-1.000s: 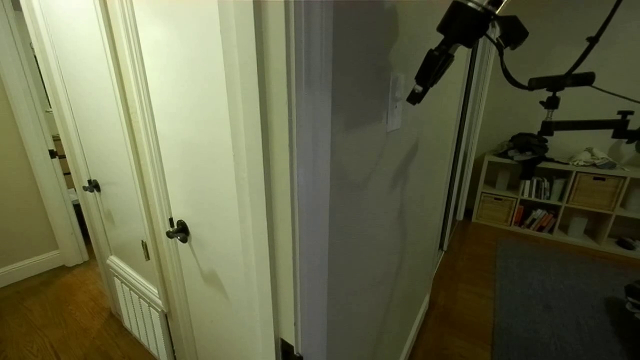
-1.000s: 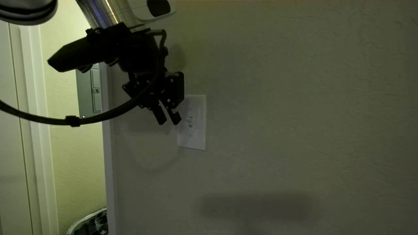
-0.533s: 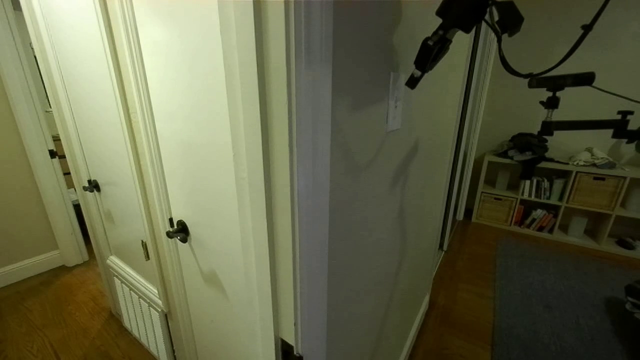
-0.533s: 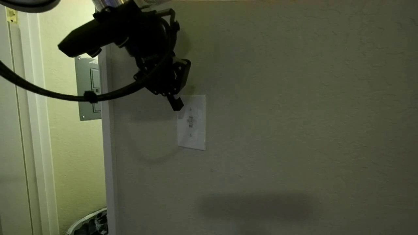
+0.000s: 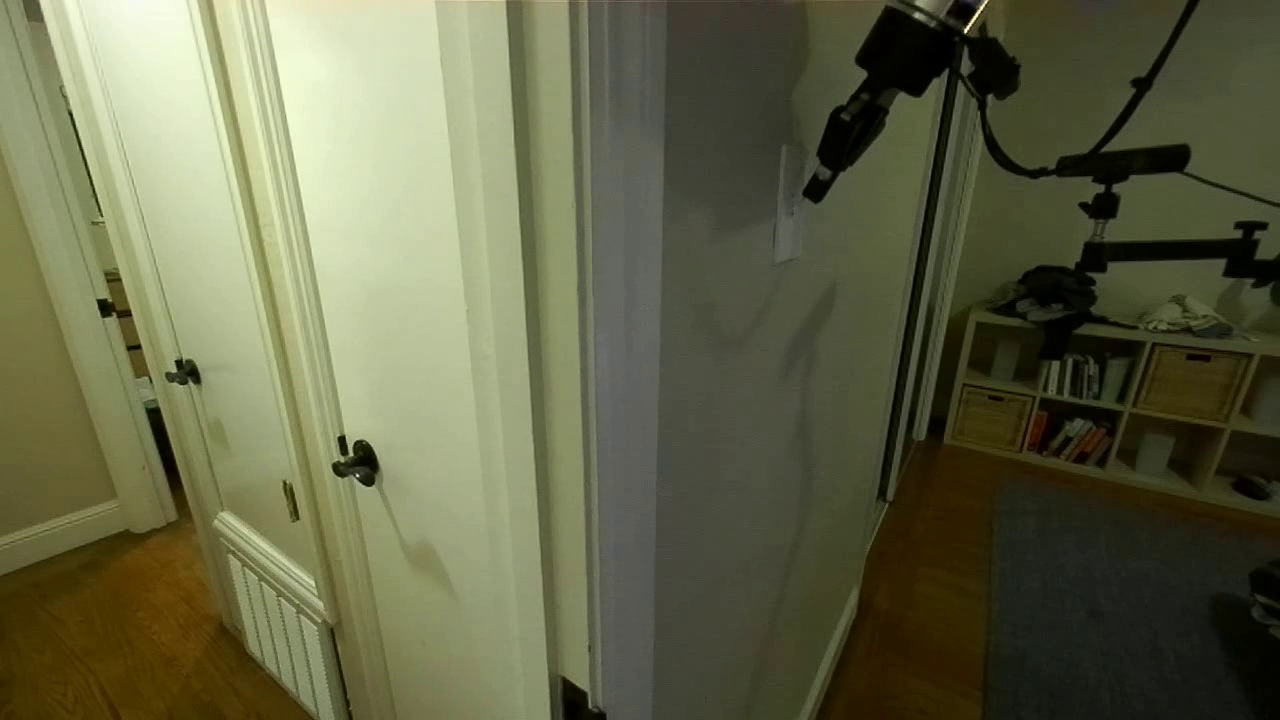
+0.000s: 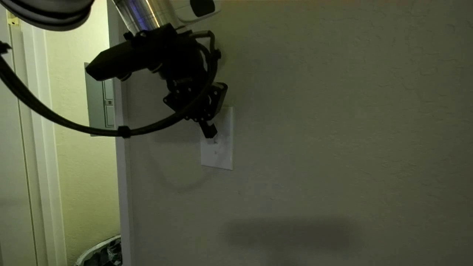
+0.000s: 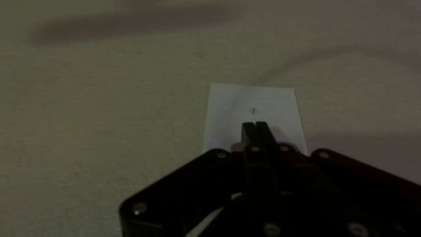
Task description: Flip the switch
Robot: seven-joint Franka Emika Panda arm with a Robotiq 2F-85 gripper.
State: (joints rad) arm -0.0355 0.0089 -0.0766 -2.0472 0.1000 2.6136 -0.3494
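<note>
Black jointed end effector (image 7: 255, 123): closed, empty. White rectangular switch plate (image 7: 251, 102) lies just ahead; a steady vertical stroke should serve.

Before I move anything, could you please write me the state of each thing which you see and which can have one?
Gripper: shut, holding nothing.
Switch: upright; gripper hides its middle, so on or off cannot be told.
Nearer door: looks closed.
Vented door: looks closed.
Baskets: pushed in.
Upper books: standing.
Lower books: mostly leaning.
Dark cloth: heaped.
Pale cloth: crumpled.
Rug: spread flat.
</note>
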